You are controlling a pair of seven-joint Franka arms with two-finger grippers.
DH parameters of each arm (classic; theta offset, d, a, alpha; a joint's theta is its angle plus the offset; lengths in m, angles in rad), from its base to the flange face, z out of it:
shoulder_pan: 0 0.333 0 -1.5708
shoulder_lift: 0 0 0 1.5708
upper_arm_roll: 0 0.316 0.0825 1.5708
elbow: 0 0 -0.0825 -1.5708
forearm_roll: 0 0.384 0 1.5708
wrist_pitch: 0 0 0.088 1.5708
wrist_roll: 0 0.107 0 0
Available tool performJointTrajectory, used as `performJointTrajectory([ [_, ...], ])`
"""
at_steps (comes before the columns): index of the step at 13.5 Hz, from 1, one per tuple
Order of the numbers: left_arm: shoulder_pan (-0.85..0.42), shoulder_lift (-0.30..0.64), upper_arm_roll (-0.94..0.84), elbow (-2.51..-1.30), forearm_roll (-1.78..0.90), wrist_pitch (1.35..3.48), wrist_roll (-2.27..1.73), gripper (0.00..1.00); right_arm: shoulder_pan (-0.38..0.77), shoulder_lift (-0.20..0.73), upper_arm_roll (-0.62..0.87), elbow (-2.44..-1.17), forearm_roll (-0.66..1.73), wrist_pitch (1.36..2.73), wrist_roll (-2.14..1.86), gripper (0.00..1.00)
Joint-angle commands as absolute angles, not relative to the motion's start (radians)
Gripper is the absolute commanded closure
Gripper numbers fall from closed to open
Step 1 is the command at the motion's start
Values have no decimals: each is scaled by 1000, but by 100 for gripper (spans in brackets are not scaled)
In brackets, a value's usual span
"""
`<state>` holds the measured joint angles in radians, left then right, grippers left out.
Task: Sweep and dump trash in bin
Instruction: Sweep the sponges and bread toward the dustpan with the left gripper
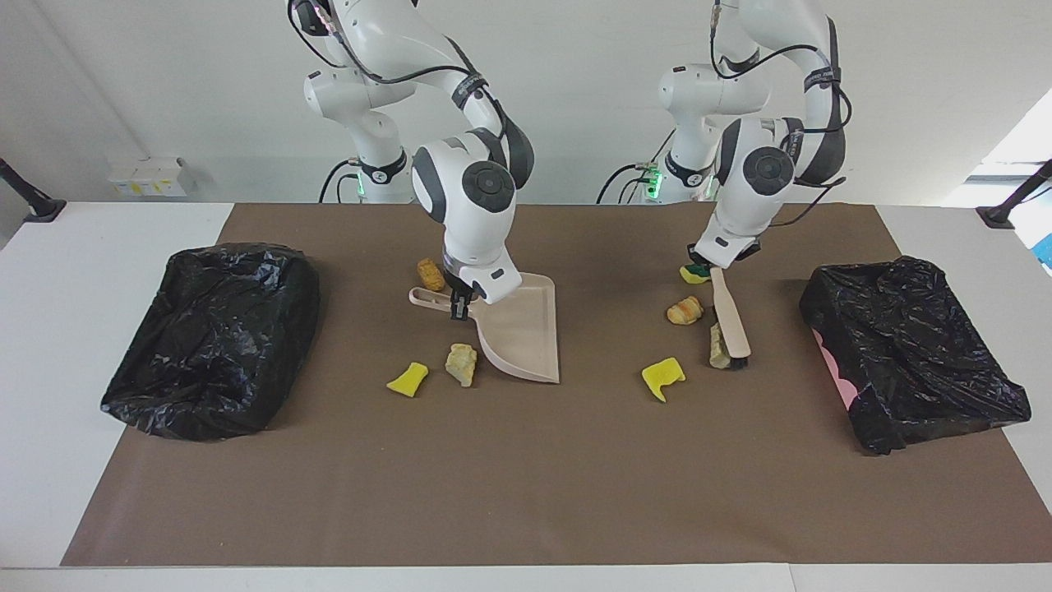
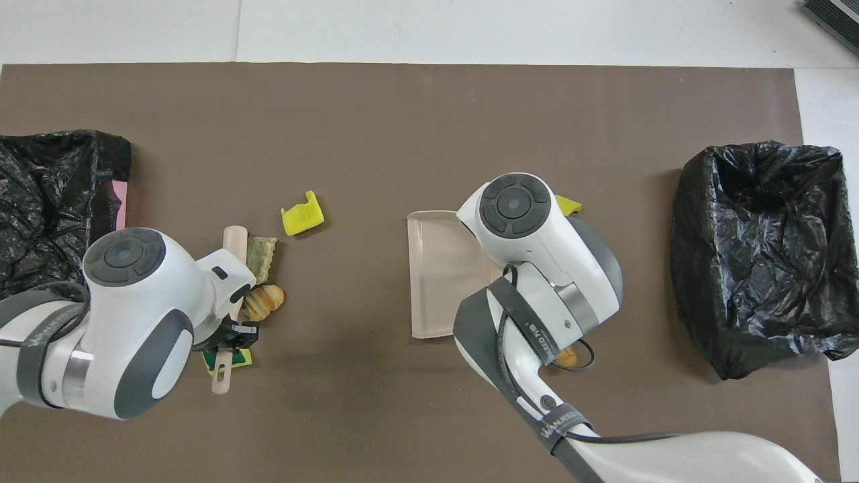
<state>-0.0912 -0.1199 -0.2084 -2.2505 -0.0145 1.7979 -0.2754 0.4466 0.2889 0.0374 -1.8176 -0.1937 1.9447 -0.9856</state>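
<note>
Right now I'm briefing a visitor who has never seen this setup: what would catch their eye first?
The beige dustpan, held by the right tool mid-table, and the brush, held by the left tool, bristles against a pale lump. Then the black-lined bins, one at the right arm's end and one at the left arm's end. Yellow sponge scraps dot the brown mat between them.

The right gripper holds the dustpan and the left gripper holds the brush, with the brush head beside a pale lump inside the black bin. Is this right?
Not quite. The facing view shows the brush head beside the pale lump on the brown mat, not inside a bin. The rest is right.
</note>
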Motion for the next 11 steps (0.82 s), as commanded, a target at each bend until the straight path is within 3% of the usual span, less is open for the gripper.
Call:
performJointTrajectory([
  [1,-101,-213,-198,-2232,-48,1622,-293,100,449,259,43,-1887,-218,2023,-1005,100],
  [8,-100,-423,-204,-2480,-51,1583,-698,100,466,262,40,-1896,-241,2043,-997,100],
  [11,-104,-437,-221,-2540,-116,1598,-880,100,471,256,41,-1899,-242,2025,-1002,100],
])
